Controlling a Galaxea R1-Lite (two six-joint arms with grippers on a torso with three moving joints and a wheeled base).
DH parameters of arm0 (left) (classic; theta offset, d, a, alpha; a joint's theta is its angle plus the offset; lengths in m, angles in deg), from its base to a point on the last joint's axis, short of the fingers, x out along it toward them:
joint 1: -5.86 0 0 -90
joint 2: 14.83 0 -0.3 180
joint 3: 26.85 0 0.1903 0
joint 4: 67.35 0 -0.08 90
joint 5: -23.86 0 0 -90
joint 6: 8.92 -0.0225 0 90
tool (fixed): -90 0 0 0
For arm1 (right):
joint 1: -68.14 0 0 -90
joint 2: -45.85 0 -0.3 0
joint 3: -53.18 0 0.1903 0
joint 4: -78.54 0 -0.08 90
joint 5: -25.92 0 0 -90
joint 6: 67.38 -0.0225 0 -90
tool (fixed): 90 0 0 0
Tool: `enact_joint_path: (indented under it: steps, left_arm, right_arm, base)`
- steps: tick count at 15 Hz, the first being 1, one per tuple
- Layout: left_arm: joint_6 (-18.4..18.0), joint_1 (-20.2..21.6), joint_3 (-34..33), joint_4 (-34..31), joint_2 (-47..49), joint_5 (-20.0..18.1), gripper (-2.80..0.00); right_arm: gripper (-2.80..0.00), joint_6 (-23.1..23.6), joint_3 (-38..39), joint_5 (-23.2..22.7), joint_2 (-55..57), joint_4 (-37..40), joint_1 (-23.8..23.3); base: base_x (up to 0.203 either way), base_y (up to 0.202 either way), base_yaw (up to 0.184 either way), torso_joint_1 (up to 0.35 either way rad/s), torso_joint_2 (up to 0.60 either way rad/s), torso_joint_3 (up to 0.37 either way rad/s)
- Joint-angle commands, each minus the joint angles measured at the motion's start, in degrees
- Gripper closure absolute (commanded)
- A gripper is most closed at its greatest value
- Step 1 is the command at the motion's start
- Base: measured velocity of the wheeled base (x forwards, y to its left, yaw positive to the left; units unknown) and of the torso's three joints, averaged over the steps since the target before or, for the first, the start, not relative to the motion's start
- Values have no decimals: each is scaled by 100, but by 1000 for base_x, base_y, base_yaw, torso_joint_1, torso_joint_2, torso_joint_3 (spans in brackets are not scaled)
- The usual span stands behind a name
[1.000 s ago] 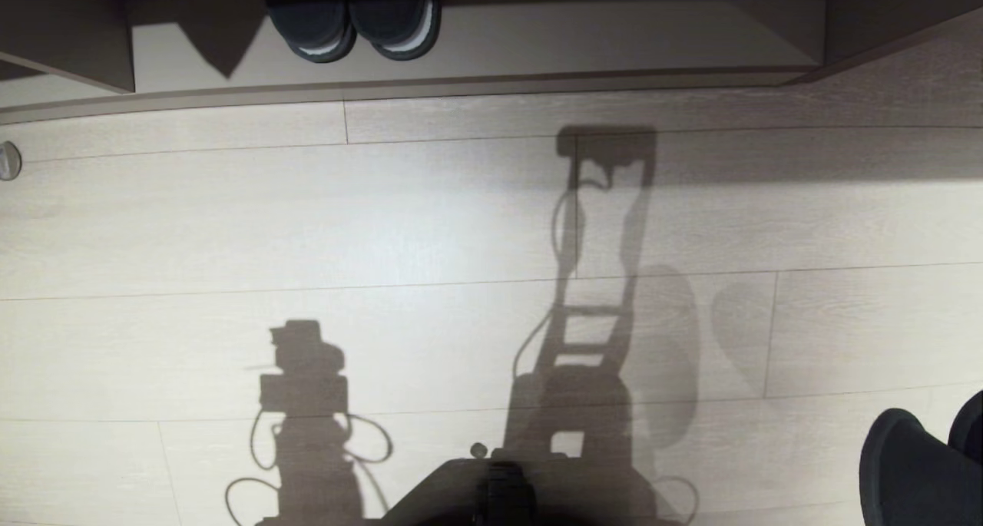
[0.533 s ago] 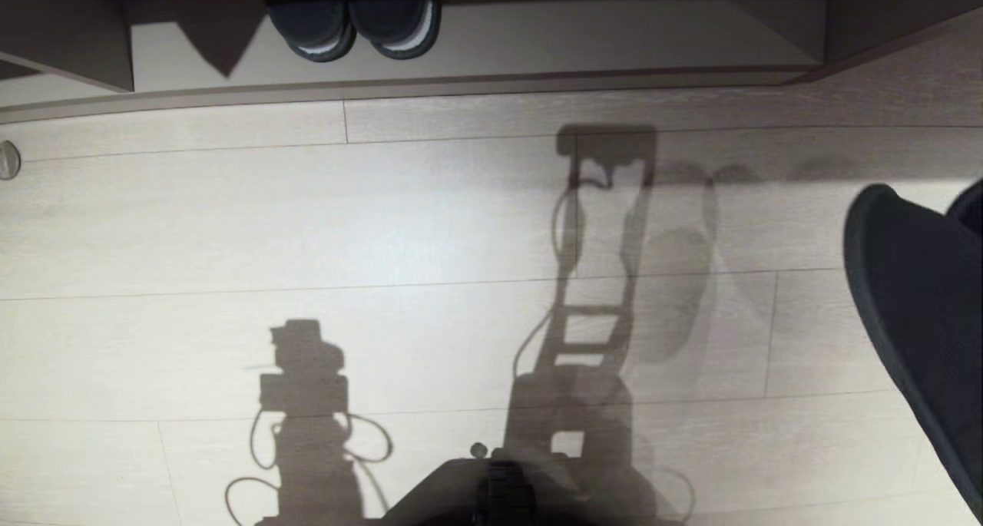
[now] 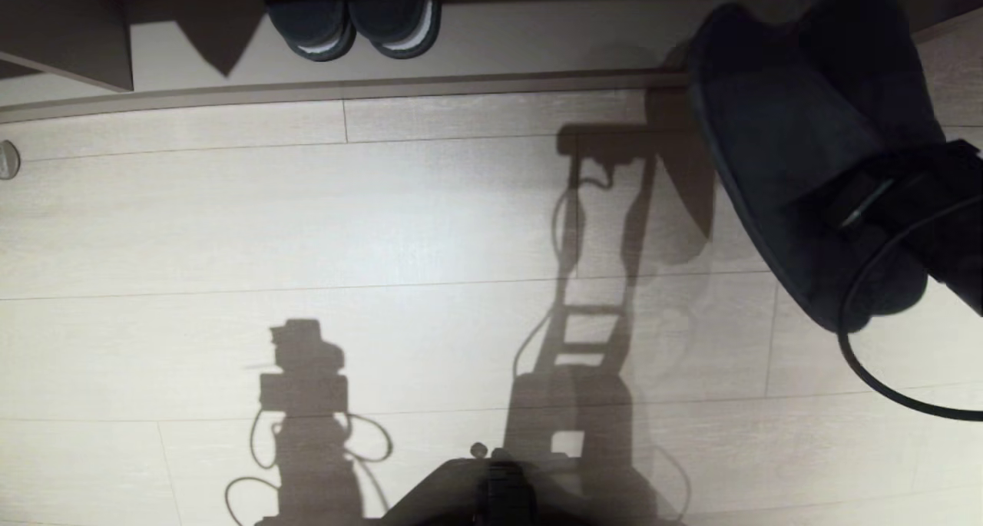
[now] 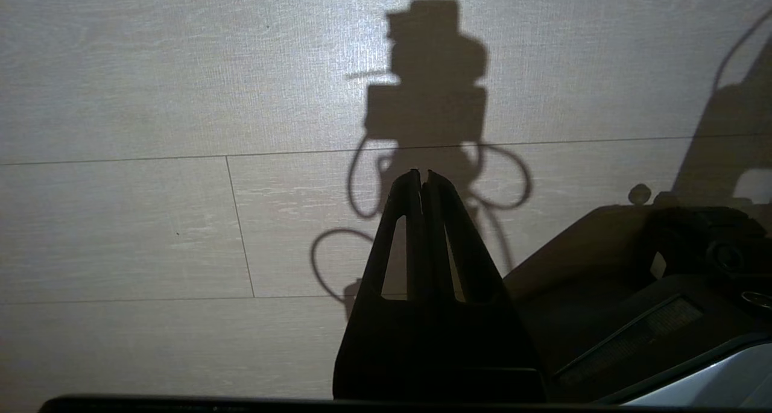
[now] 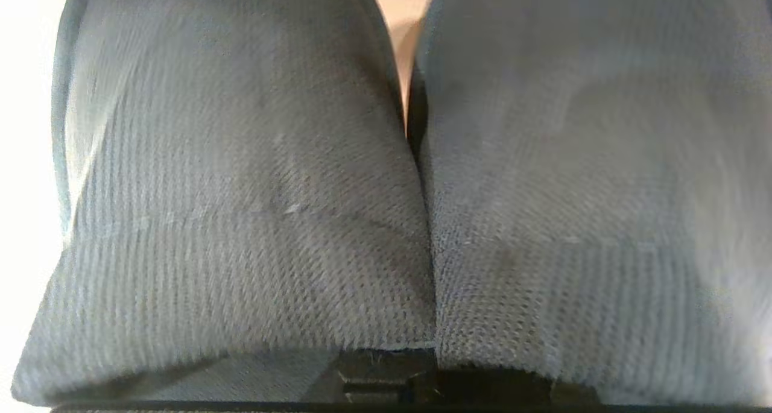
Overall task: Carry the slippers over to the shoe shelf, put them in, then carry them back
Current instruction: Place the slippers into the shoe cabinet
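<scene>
Two soft grey-blue slippers [image 5: 386, 178] side by side, ribbed fabric bands touching

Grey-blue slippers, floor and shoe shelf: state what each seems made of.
The soft grey-blue backless slippers look like woven or knitted fabric: a fine ribbed, matte weave shows. The pale plank floor looks like wood-grain laminate or wood, with faint grain and seams. The low pale shoe shelf looks like smooth board with a brown edge strip.

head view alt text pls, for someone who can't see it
The right gripper holds the grey-blue slippers in the air at the right, toes toward the shoe shelf along the top. A black pair with white sole edges sits in the shelf at the left, and shadows fall across the pale wood floor.
</scene>
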Motion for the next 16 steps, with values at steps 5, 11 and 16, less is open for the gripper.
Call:
enact_joint_path:
  steps: [5, 11, 16]
  left_arm:
    - [2, 3, -9, 0, 0, 1, 0]
    - [11, 0, -9, 0, 0, 1, 0]
    - [11, 0, -9, 0, 0, 1, 0]
  right_arm:
    - [0, 29, -1409, -14, 1029, -207, 55]
    - [0, 33, -4338, -59, 2022, 672, 7]
    - [0, 7, -6228, -291, 2828, 1160, -90]
  base:
    - [0, 0, 0, 0, 0, 0]
    - [0, 0, 0, 0, 0, 0]
    - [0, 0, 0, 0, 0, 0]
